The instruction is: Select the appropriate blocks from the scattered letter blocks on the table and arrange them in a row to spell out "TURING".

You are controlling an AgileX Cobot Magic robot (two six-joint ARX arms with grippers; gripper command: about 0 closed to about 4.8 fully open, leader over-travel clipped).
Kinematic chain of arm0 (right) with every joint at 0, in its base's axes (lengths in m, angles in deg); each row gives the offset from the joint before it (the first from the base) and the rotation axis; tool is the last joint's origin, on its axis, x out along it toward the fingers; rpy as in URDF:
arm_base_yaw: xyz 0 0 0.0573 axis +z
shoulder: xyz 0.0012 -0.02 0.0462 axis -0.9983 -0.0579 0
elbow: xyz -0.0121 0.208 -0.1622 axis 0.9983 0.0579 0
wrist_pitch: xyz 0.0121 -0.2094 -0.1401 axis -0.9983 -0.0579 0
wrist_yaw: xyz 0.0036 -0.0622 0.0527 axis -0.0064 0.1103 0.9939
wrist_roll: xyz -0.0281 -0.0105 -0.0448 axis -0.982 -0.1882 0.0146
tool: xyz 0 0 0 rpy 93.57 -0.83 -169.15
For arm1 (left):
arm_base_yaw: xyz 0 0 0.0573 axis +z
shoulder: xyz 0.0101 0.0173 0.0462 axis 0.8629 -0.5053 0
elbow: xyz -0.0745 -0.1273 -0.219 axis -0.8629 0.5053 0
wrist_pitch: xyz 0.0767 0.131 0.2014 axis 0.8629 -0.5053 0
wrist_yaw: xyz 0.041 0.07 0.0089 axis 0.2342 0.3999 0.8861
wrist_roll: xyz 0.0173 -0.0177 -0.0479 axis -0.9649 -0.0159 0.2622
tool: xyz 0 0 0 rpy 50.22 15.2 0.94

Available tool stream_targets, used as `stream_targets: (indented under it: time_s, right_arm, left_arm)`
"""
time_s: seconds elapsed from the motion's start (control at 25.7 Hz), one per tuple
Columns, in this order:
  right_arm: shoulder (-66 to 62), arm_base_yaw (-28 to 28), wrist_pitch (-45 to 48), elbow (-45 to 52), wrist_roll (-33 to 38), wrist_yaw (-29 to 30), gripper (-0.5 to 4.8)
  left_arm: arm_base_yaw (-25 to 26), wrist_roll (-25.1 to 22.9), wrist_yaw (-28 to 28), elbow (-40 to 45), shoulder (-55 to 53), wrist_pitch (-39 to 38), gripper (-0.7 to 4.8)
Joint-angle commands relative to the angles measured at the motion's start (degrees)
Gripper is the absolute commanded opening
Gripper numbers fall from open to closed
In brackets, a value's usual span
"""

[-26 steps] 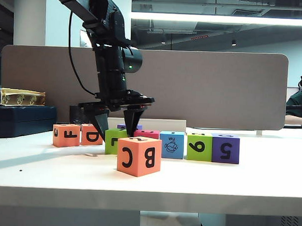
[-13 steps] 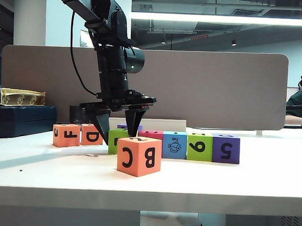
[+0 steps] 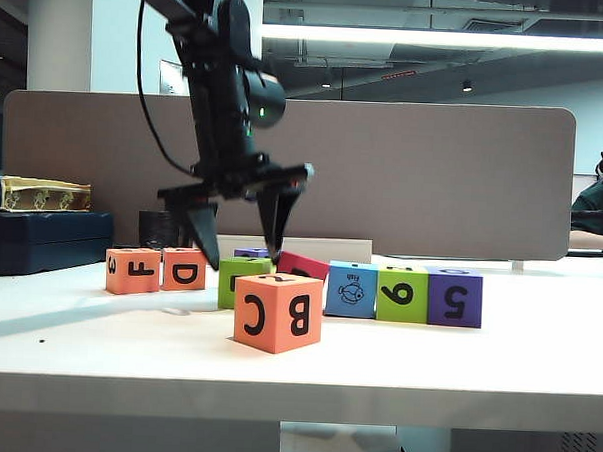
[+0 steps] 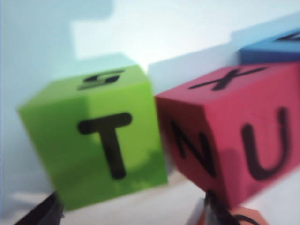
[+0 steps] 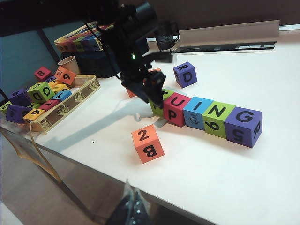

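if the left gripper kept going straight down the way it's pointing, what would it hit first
Probably the magenta block, at the open left gripper's right fingertip; it is tilted, so depth is uncertain.

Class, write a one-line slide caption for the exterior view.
Left tool hangs open above the lime green block, beside the tilted magenta block.

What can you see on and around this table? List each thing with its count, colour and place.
row of letter blocks: five; lime green, magenta, blue, lime green, purple; mid-table, magenta one tilted
purple R block: one, purple, alone behind the row
B C block: one, orange, in front of the row
F block and D block: two, orange, beyond the row's green end
tray: one, tan, holding spare blocks, beside the cup
paper cup: one, tan
table: one, white
left gripper: black, open, above the row's green-magenta end
right gripper: dark, blurred, near the table's front edge
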Motion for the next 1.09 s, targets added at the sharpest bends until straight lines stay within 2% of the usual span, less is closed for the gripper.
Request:
stream_targets:
  time_s: [0.04, 0.23, 0.27, 0.35, 0.54, 0.7, 0.82, 0.93, 1.05, 1.09]
  right_arm:
    - [0.57, -0.07, 0.61, -0.22, -0.17, -0.09, -0.01]
    - [0.57, -0.07, 0.59, -0.22, -0.17, -0.09, -0.01]
    - [0.57, -0.07, 0.59, -0.22, -0.17, -0.07, -0.01]
    - [0.57, -0.07, 0.59, -0.22, -0.15, -0.07, -0.01]
    - [0.57, -0.07, 0.59, -0.22, -0.17, -0.26, -0.01]
    - [0.57, -0.07, 0.59, -0.22, -0.17, -0.26, -0.01]
    - [0.57, -0.07, 0.61, -0.22, -0.17, -0.35, -0.01]
    - [0.57, -0.07, 0.57, -0.22, -0.17, -1.36, -0.01]
    - [0.57, -0.07, 0.57, -0.22, -0.17, -1.38, -0.01]
    - [0.57, -0.07, 0.57, -0.22, -0.17, -1.36, -0.01]
  left_arm:
    - [-0.09, -0.02, -0.24, -3.58, 0.92, -1.68, 3.73]
    - [0.17, -0.33, 6.64, -8.79, 0.92, -1.31, 3.62]
    - [0.33, -0.92, 8.83, -8.70, 0.81, -0.33, 3.32]
    - [0.42, -1.33, 9.38, -8.68, 0.31, -0.33, 3.01]
    - [-0.44, -1.25, 3.26, -8.68, 0.26, -6.75, 3.01]
    - [-2.16, -1.31, -0.11, -8.68, 0.26, -7.06, 3.00]
    - [-3.82, -1.57, -0.31, -8.66, 0.26, -7.06, 2.98]
    - [-5.60, -1.79, -0.24, -8.66, 0.26, -7.06, 2.63]
    - [-6.34, -2.45, -0.37, -8.66, 0.24, -5.64, 2.57]
    - [-6.67, -2.49, -0.42, -8.66, 0.24, -4.87, 2.36]
